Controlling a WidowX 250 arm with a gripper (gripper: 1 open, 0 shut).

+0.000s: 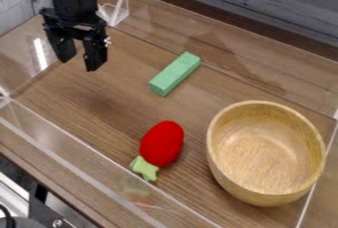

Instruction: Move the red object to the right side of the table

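The small, fuzzy, rounded red object with a pale green leafy tip lies on the brown wood-grain table, near the round wooden bowl. The black gripper hangs with fingers spread and empty, left of a matte green rectangular block.

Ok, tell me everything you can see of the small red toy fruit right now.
The small rounded bright red toy fruit is fuzzy and matte, felt by the look of it, with a pale green leafy tip pointing toward the near clear wall. It lies on its side on the brown wood-grain table, left of the round wooden bowl with a gap between them, and nearer the camera than the green rectangular block. Only the tabletop touches it; the open black claw is far off.
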